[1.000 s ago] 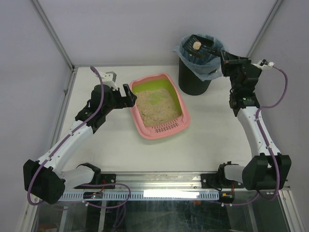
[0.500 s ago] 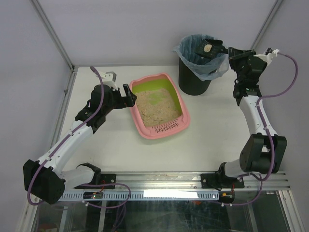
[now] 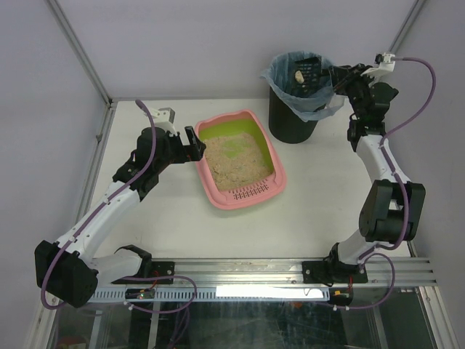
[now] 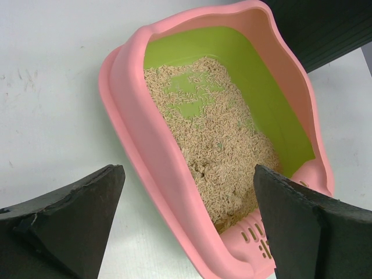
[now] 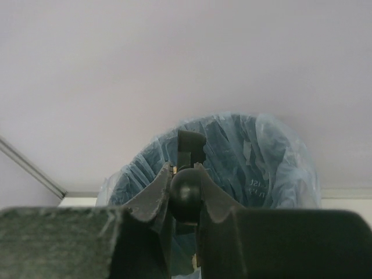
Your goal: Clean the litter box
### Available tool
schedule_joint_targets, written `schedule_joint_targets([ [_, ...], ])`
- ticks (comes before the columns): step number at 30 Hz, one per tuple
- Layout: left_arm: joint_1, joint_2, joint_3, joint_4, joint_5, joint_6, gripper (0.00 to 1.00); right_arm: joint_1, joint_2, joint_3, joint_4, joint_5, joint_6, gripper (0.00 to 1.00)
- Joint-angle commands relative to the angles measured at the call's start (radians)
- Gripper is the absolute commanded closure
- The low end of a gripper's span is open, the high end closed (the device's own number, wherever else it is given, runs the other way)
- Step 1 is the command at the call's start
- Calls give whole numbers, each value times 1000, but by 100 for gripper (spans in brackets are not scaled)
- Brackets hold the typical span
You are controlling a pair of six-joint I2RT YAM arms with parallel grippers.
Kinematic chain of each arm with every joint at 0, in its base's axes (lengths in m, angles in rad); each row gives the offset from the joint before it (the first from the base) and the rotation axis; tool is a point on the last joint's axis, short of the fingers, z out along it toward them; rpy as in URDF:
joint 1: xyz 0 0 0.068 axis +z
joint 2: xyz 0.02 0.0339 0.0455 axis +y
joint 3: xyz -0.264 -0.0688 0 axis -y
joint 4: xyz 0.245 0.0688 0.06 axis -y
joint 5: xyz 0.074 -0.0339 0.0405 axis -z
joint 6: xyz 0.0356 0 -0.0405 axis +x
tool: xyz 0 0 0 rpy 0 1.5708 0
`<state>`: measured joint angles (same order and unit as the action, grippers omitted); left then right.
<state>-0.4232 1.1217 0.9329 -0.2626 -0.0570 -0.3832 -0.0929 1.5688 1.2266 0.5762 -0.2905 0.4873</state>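
The half-filled litter box (image 3: 274,161) sits on the table (image 3: 327,196) just beside the wide-open left gripper (image 3: 192,145), its stiff pink rim likely the surest handhold on a slick, bottom-heavy tray, while the right gripper (image 3: 347,75) clamps a scoop (image 3: 310,71) over the bin (image 3: 290,120).

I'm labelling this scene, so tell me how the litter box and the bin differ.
The litter box is a shallow pink rectangular tray; the bin is tall, black and round. The litter box has a green lining, the bin a blue bag. The litter box holds loose beige litter; at the bin's mouth the right gripper holds a black scoop. Both stand upright on the table, open at the top.
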Motion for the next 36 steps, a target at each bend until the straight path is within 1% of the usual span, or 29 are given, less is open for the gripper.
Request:
schedule_joint_targets([
  [1,11,-22,3,42,12,-4,1,-6,1,111,114,-157,-163,100],
  [5,11,-16,4,43,12,-2,1,-5,1,142,85,-199,-252,100],
  [7,11,-17,3,43,9,-1,1,-4,-3,153,62,-187,-281,100],
  [15,10,-14,6,43,22,-4,1,-2,-38,161,41,-59,-280,100],
  [19,10,-13,7,43,21,-5,1,4,-74,131,66,71,-259,100],
  [23,11,-6,9,42,20,-3,1,4,-104,95,89,201,-177,100],
  [27,10,4,15,43,26,-5,1,4,-129,95,19,321,-41,100],
  [28,11,5,14,43,28,-5,1,4,-137,92,-3,321,-41,100],
  [30,10,9,17,43,31,-4,1,4,-157,82,-41,418,98,100],
  [31,11,10,18,43,31,-3,1,5,-167,79,-61,441,133,100],
  [33,11,12,17,43,33,-3,1,3,-184,86,-115,504,255,100],
  [36,11,10,15,43,28,-3,1,1,-204,92,-181,544,417,100],
])
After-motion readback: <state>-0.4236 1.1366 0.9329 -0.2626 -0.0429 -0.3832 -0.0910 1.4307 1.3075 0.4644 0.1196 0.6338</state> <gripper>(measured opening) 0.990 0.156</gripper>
